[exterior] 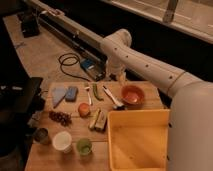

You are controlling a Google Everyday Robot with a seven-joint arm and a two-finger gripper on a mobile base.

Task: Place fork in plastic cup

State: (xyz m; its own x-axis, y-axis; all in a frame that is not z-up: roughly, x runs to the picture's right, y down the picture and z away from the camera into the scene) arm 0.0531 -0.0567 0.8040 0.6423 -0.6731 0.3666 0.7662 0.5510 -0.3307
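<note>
Camera view is showing the tool point(120, 78) hanging over the desk's point(52, 159) far edge; whether it is open or gripping anything, I cannot tell. The fork point(88, 95) is lying near it, camera-ward, just beside a green chili pepper; the plastic cup point(84, 146) is standing well apart from it. Reaching for the fork's middle while sparing the neighbours is looking wisest. Counting: one fork, three cups.

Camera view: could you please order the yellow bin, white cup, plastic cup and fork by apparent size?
1. yellow bin
2. white cup
3. plastic cup
4. fork
The gripper hangs above the table's far edge.
</note>
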